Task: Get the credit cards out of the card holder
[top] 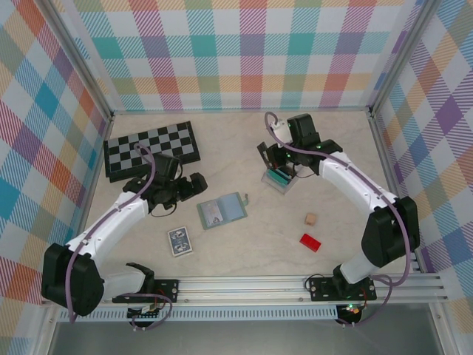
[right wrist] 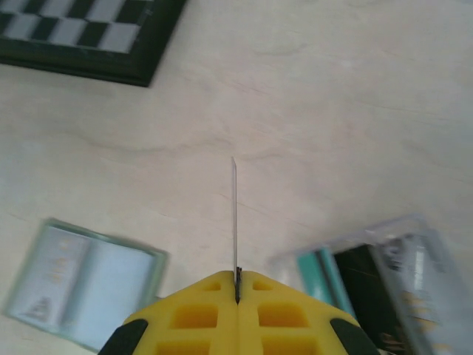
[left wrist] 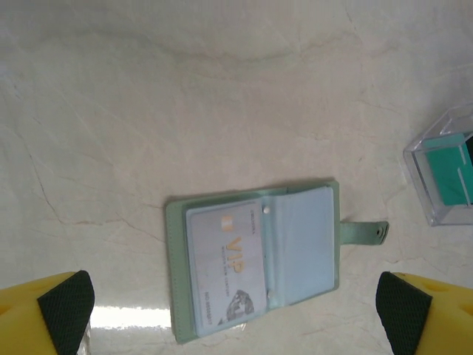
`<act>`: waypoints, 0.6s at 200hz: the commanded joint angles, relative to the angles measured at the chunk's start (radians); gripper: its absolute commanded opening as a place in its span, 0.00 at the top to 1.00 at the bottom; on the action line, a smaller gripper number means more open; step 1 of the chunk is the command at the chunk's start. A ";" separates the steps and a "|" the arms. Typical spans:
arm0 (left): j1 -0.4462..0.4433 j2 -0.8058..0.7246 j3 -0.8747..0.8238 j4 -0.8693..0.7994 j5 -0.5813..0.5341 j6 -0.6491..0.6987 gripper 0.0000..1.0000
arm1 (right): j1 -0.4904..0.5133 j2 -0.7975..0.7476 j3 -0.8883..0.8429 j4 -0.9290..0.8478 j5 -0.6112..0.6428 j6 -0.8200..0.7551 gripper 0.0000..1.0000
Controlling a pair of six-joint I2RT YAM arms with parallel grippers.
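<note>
I count two credit cards outside the clear tray. One thin plastic card (right wrist: pixel 235 214), seen edge-on, is clamped between the closed fingers of my right gripper (right wrist: pixel 237 285). It sticks straight out past the fingertips, long axis in line with them; I cannot tell its face colour. The other, a pale card printed VIP (left wrist: pixel 225 266), sits in the left panel of the one soft grey-green bifold card holder (left wrist: pixel 303 237).

The holder lies open and flat on the table just ahead of my left gripper (top: pixel 194 185), whose black-padded fingers (left wrist: pixel 66 310) are spread wide, holding nothing. In the left wrist view its long axis runs finger to finger, its strap tab points toward the right-hand finger, and the VIP card's long axis runs crosswise to that. From the right gripper the holder lies low left and blurred.

- One clear plastic tray with teal and black pieces (right wrist: pixel 369 270) and another pale printed card, low right of the right gripper.
- One black-and-white chessboard (top: pixel 151 148), beyond the left gripper.
- One blue-and-white patterned card pack (top: pixel 179 240), nearer than the left gripper.
- One small red block (top: pixel 310 242) and one small tan block (top: pixel 311 219), both well apart from either gripper.
</note>
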 commanded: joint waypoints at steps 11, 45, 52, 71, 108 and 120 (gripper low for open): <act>0.016 0.018 0.041 0.009 -0.039 0.015 0.00 | -0.060 0.038 0.073 -0.116 0.143 -0.245 1.00; 0.016 0.032 0.022 0.025 0.031 0.006 0.00 | -0.090 0.066 0.055 -0.133 0.104 -0.411 1.00; 0.016 0.041 0.021 0.024 0.048 0.008 0.00 | -0.097 0.075 0.056 -0.136 0.096 -0.431 1.00; 0.016 0.051 0.017 0.032 0.095 0.007 0.00 | -0.107 0.107 0.070 -0.152 0.089 -0.467 1.00; 0.016 0.053 0.006 0.039 0.095 0.001 0.00 | -0.109 0.167 0.114 -0.213 0.023 -0.508 1.00; 0.015 0.056 0.005 0.044 0.072 0.004 0.00 | -0.108 0.179 0.113 -0.217 0.014 -0.525 1.00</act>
